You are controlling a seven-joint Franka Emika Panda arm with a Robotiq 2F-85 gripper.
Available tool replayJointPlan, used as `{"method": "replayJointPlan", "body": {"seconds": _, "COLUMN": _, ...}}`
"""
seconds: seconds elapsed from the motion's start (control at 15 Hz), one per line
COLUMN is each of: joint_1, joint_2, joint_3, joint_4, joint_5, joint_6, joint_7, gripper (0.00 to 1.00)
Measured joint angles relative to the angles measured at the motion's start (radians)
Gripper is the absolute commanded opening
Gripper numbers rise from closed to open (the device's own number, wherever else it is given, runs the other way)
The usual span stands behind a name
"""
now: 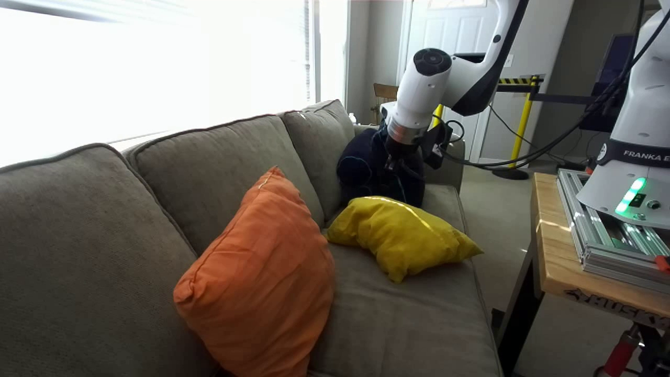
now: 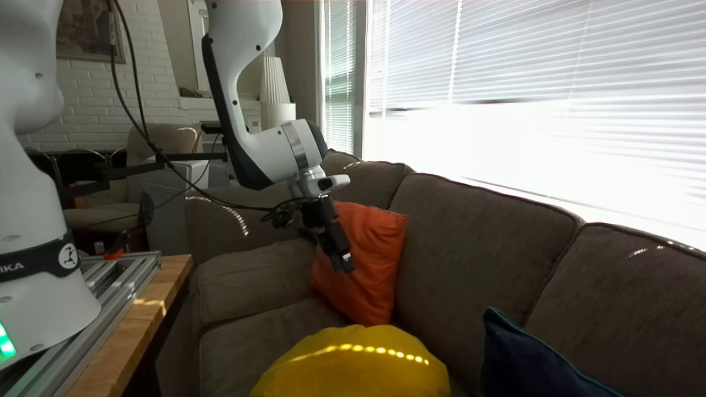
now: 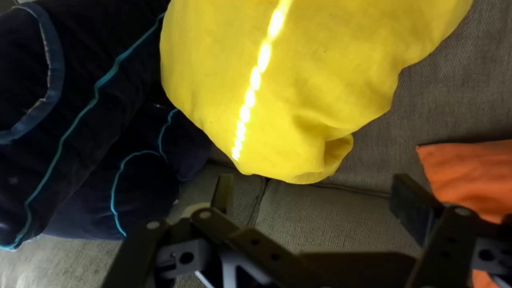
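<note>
Hovering with jaws spread wide, my pincer (image 3: 318,202) grips nothing. Near it on camera I see the plump yellow fabric cushion (image 3: 304,88), lying on the grey-brown upholstered sofa (image 1: 403,319) between navy cushions with teal piping (image 3: 100,128) and a square orange fabric cushion (image 1: 261,283) leaning against the backrest (image 1: 220,167).

"FRANKA E" on robot base (image 1: 623,175), "HUSKY" on wooden workbench (image 1: 560,262)
</note>
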Motion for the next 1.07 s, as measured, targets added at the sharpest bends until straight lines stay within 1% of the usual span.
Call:
{"method": "replayJointPlan", "body": {"seconds": 0.2, "joint_1": 0.0, "joint_2": 0.029, "joint_3": -0.003, "joint_4": 0.016, "joint_5": 0.0, "joint_6": 0.0, "joint_7": 0.006, "gripper": 1.0}}
{"method": "replayJointPlan", "body": {"seconds": 0.6, "joint_1": 0.007, "joint_2": 0.036, "joint_3": -0.009, "joint_4": 0.019, "joint_5": 0.006, "joint_6": -0.016, "joint_7": 0.005, "gripper": 1.0}}
{"method": "replayJointPlan", "body": {"seconds": 0.8, "joint_1": 0.01, "joint_2": 0.067, "joint_3": -0.02, "joint_4": 0.032, "joint_5": 0.002, "joint_6": -0.021, "joint_7": 0.016, "gripper": 1.0}}
{"method": "replayJointPlan", "body": {"seconds": 1.07, "joint_1": 0.0, "joint_2": 0.132, "joint_3": -0.031, "joint_4": 0.068, "joint_5": -0.021, "joint_6": 0.056, "joint_7": 0.035, "gripper": 1.0}}
